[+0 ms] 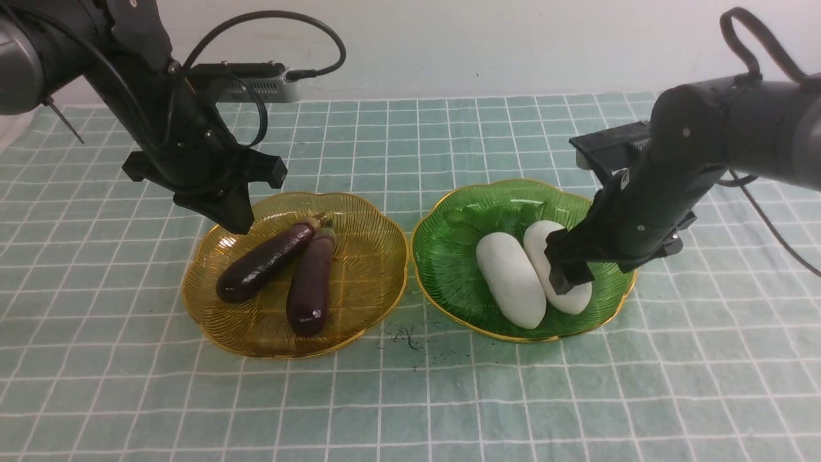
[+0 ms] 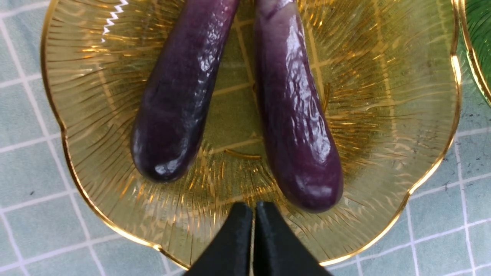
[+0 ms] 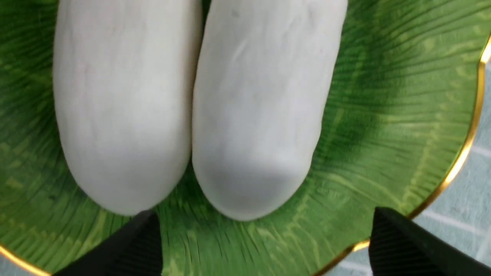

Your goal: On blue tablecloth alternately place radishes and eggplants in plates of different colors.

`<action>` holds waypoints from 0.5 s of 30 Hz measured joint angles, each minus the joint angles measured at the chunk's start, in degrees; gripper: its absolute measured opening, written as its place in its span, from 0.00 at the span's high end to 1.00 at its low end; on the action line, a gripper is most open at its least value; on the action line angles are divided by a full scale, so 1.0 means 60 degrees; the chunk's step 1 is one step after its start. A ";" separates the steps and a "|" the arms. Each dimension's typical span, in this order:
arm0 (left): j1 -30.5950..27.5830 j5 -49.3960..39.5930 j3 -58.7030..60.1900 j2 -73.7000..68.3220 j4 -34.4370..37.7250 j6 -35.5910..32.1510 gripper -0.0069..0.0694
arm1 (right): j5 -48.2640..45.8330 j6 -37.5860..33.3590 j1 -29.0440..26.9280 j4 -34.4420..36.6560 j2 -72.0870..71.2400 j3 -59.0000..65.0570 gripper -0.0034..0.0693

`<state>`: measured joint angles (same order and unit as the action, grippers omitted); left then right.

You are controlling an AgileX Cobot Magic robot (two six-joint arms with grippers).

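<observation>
On the blue tablecloth [image 1: 410, 398] the amber plate [image 1: 369, 256] holds two purple eggplants [image 1: 266, 262] [image 1: 312, 282] side by side. The green plate [image 1: 449, 256] holds two white radishes [image 1: 510, 279] [image 1: 573, 300]. My left gripper [image 1: 234, 221] hangs shut and empty over the amber plate's far left rim. In the left wrist view its tips [image 2: 253, 209] meet, short of the eggplants [image 2: 180, 96] [image 2: 295, 115]. My right gripper [image 1: 567, 269] is open over the right radish. In the right wrist view its fingers [image 3: 142, 230] stand wide, either side of that radish's end [image 3: 261, 96], not touching it.
Dark specks [image 1: 404, 337] lie on the cloth in front of the gap between the plates. The green plate's rim [image 2: 479, 38] sits close beside the amber one. A white wall [image 1: 481, 45] closes the back, and a cable [image 1: 744, 38] loops above the right arm.
</observation>
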<state>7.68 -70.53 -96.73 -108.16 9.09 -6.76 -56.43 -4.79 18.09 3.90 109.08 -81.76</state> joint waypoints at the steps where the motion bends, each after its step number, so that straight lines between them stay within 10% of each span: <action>1: 0.0000 0.0000 0.0000 0.0000 0.0000 0.0000 0.92 | -0.0525 0.0000 0.0000 -0.0010 0.0000 -0.0230 0.03; 7: 0.0000 0.0000 0.0000 0.0000 0.0000 0.0000 0.92 | -0.2044 0.0000 0.0000 -0.0034 0.0000 -0.1142 0.13; 15: 0.0000 0.0000 0.0000 -0.0011 0.0000 0.0000 0.92 | -0.2322 0.0181 0.0000 -0.0010 -0.0915 -0.1425 0.55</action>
<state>7.68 -70.53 -96.73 -108.23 9.09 -6.76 -70.36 -3.71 18.09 3.84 103.59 -90.31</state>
